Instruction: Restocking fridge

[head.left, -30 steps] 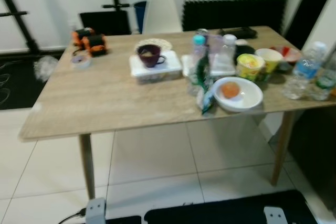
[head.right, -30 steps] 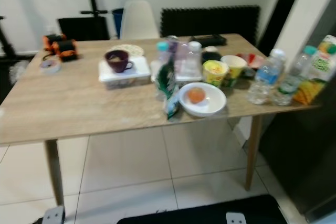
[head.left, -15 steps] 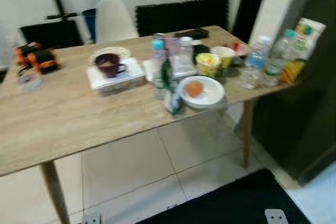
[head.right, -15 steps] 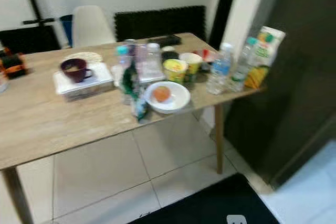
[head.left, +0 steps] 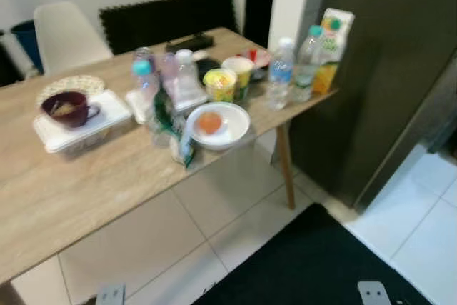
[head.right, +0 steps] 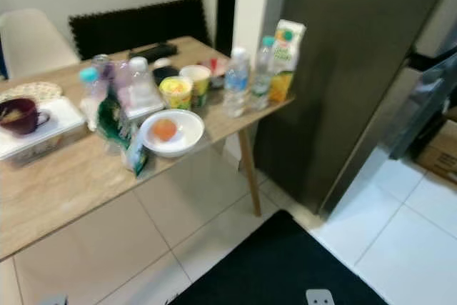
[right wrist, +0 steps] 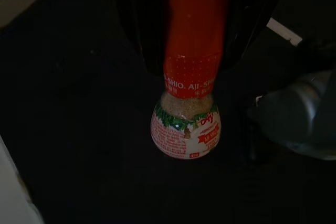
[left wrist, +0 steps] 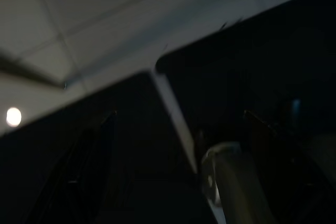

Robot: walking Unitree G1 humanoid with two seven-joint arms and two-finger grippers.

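Note:
A dark fridge [head.right: 357,69] stands shut to the right of a wooden table [head.left: 86,183]. At the table's right end stand a juice carton [head.left: 330,41] and two water bottles [head.left: 280,73]. A white bowl [head.left: 227,133] holding an orange [head.left: 209,122] sits near the front edge, with yellow cups [head.left: 221,83] and more bottles [head.left: 146,87] behind it. In the right wrist view my right gripper [right wrist: 191,61] is shut on a seasoning bottle [right wrist: 186,124] with a red cap, hanging over a dark mat. The left wrist view is very dark, and my left gripper [left wrist: 178,161] hangs empty there.
A black mat [head.left: 314,262] covers the tiled floor in front of me. A maroon cup [head.left: 66,108] rests on a white lidded box at the table's left. A white chair [head.left: 64,33] and a black panel stand behind the table. White tiles [head.right: 400,248] run past the fridge.
The camera has swung to the right: the table has slid to the left of the picture and the dark fridge has come into view.

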